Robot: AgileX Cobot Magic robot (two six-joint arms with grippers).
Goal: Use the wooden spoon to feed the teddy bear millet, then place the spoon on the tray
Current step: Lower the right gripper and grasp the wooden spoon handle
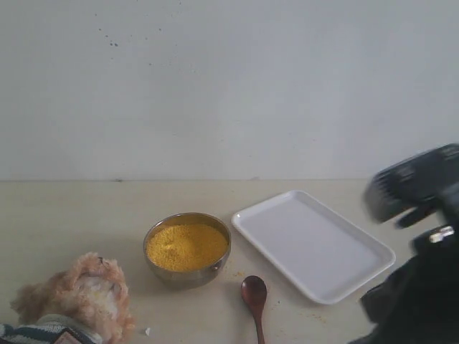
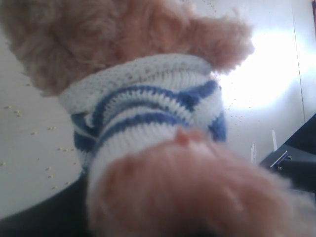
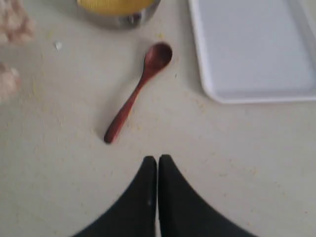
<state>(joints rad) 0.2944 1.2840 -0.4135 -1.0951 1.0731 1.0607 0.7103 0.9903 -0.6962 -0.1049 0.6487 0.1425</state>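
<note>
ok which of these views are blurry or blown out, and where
Exterior view: right arm motion-blurred, steel bowl and tray sharper; left wrist view: teddy bear out of focus at the near paw, glare whitens the table behind; right wrist view: slightly soft, wooden spoon clear.

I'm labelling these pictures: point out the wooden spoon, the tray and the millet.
wooden spoon (image 3: pixel 134 96), right wrist view, middle of its handle.
tray (image 1: pixel 313 242), exterior view, bare middle of its floor.
millet (image 1: pixel 186 246), exterior view, centre of the yellow mound.
</note>
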